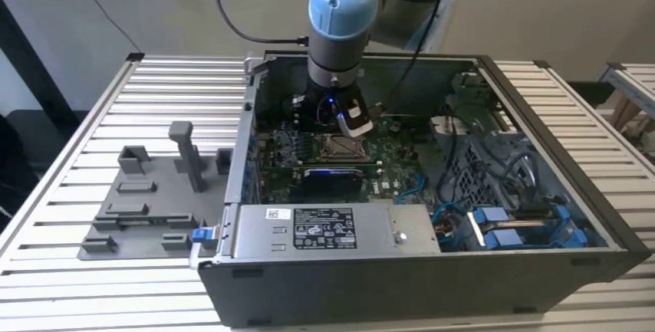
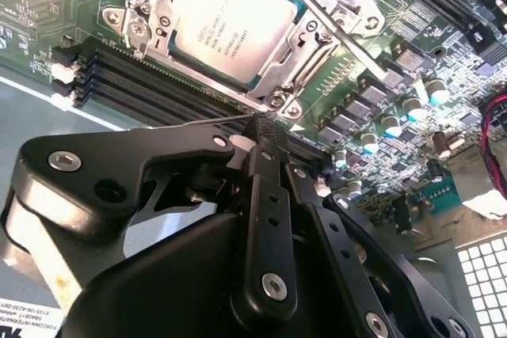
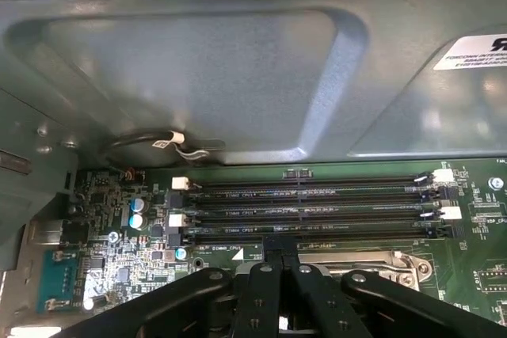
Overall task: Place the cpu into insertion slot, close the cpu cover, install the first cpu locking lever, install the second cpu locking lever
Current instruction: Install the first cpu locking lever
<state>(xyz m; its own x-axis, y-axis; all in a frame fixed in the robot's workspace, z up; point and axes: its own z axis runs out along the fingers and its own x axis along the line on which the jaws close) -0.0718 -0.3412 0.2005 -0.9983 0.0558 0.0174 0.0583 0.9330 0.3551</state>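
Inside the open computer case point(image 1: 409, 286) on the counter point(image 1: 92, 110), the cpu point(image 2: 230, 25) lies flat in the insertion slot point(image 1: 340, 146) with the cpu cover point(image 2: 305, 37) down around it, while the end effector point(image 2: 265, 126), fingers pressed together, hangs just beside this socket, above the memory slots point(image 2: 150, 77).

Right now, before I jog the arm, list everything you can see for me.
cpu: one, silver-tan, seated in the insertion slot.
cpu cover: one, silver, down flat around the cpu.
memory slots: four, black, beside the insertion slot.
motherboard: one, green, inside the case.
case: one, dark grey, open-topped, on the table.
table: one, white, slatted.
fixture tray: one, grey, exterior view's left of the case.
arm: one, blue-grey, reaching into the case.
claw: one, black, shut, over the memory slots.
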